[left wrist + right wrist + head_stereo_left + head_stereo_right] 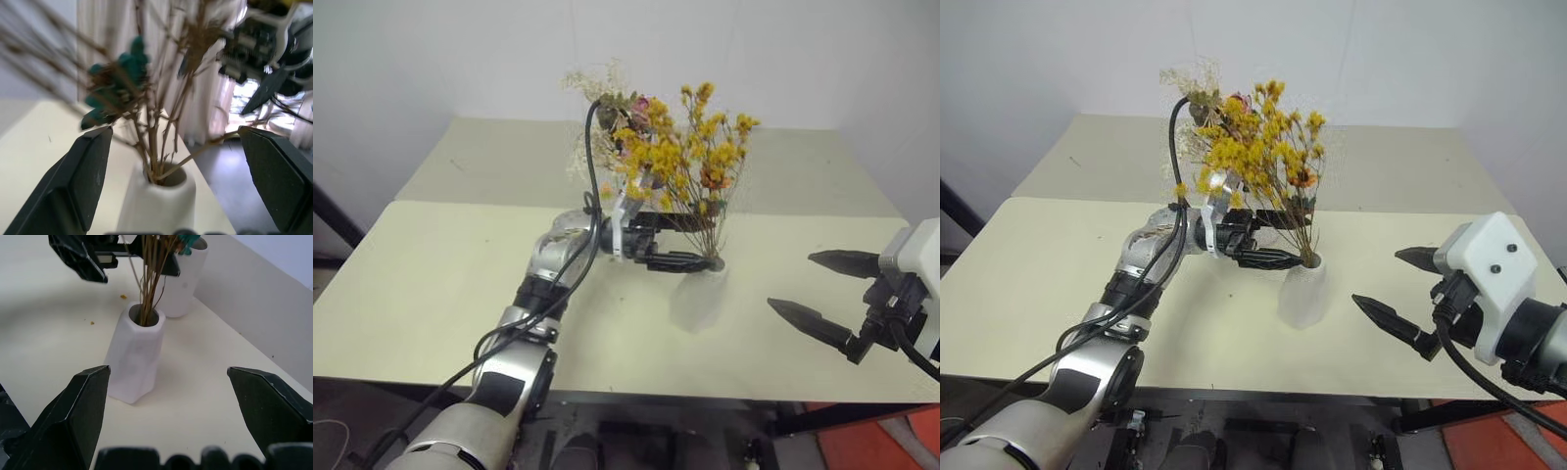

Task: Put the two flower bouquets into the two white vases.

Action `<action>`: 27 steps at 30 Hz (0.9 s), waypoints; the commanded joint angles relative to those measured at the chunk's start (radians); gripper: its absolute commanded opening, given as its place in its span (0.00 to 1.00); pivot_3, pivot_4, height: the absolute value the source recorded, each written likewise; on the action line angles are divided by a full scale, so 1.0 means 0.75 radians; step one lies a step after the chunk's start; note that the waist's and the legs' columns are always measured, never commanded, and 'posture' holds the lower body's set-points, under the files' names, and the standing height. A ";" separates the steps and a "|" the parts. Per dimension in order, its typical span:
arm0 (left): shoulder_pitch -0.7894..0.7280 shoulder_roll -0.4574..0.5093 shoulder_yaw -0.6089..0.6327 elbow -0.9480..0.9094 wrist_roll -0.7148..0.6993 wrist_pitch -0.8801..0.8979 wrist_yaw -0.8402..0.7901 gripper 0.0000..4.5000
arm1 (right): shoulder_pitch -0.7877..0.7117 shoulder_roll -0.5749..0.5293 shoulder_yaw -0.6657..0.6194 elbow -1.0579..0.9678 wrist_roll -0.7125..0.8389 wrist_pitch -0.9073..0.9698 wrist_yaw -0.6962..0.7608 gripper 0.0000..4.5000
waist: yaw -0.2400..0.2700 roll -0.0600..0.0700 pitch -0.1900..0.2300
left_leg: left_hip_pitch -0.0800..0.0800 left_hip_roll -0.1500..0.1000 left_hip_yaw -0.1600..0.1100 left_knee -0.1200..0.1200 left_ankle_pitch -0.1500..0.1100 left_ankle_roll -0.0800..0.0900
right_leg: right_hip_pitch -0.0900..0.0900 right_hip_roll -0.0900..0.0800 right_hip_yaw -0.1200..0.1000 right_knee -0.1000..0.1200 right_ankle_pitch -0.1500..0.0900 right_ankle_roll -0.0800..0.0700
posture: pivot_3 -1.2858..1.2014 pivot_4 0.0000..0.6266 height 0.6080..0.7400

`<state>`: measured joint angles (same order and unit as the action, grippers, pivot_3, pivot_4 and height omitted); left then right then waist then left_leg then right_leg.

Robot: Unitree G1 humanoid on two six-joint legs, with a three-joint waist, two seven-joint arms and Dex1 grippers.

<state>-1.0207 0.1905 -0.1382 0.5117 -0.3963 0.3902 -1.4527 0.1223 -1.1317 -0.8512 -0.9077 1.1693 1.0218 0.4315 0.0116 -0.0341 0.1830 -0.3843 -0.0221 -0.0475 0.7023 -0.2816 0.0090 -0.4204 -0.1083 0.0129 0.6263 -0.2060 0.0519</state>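
Cream tabletop (440, 294) against a plain white wall (431, 59), both vases occupied.
Yellow bouquet (690, 147) is standing in the near vase (134, 357); pink rose bouquet (617, 103) is sitting in the far vase (186, 284) behind it. Left gripper (690, 243) is straddling the yellow stems, jaws wide, gripping nothing. Right gripper (822, 289) is hovering beside, jaws spread, empty.

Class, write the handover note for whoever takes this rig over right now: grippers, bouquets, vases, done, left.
Left gripper: open, either side of the yellow bouquet's stems, just above the near vase.
Right gripper: open, empty, to the near vase's right.
Yellow bouquet's stems stand in the near vase. Pink bouquet stands behind it, apparently in the far vase.
Left: draw the left arm clear, check both bouquets stand.
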 commanded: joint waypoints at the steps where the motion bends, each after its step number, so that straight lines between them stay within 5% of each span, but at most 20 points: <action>1: -0.087 0.015 -0.030 -0.060 0.028 0.048 0.033 0.99 | -0.027 0.006 0.017 0.017 -0.035 -0.056 -0.004 1.00 | 0.000 0.000 0.000 | 0.000 0.000 0.000 0.000 0.000 0.000 | 0.000 0.000 0.000 0.000 0.000 0.000 | 0.52 0.24 1.00; 7: -0.135 0.055 -0.031 -0.093 0.049 0.066 0.064 0.99 | -0.046 0.010 0.059 0.039 -0.080 -0.075 0.006 1.00 | -0.003 0.000 0.000 | 0.000 0.000 0.000 0.000 0.000 0.000 | -0.001 0.000 0.000 0.000 0.000 0.000 | 0.52 0.24 1.00; 18: -0.150 0.298 -0.135 -0.227 0.060 0.273 -0.121 0.99 | -0.074 0.019 0.109 0.057 -0.126 -0.086 0.026 1.00 | -0.009 0.000 0.000 | -0.001 0.001 0.000 0.000 0.000 0.000 | -0.001 0.001 0.000 0.000 0.000 0.000 | 0.52 0.24 1.00; 27: -0.085 0.495 -0.113 -0.403 0.096 0.197 -0.126 0.99 | -0.142 0.011 0.193 0.102 -0.163 -0.103 0.050 1.00 | -0.017 0.001 0.000 | 0.000 0.002 0.000 0.000 0.000 0.001 | -0.002 0.001 0.000 0.000 0.000 0.000 | 0.52 0.24 1.00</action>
<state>-1.0854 0.5356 -0.2576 0.2617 -0.3098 0.5701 -1.5325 0.0345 -1.1189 -0.6990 -0.8365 1.0582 0.9723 0.4629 -0.0010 -0.0335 0.1832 -0.3844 -0.0203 -0.0476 0.7021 -0.2819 0.0094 -0.4218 -0.1073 0.0134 0.6266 -0.2062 0.0522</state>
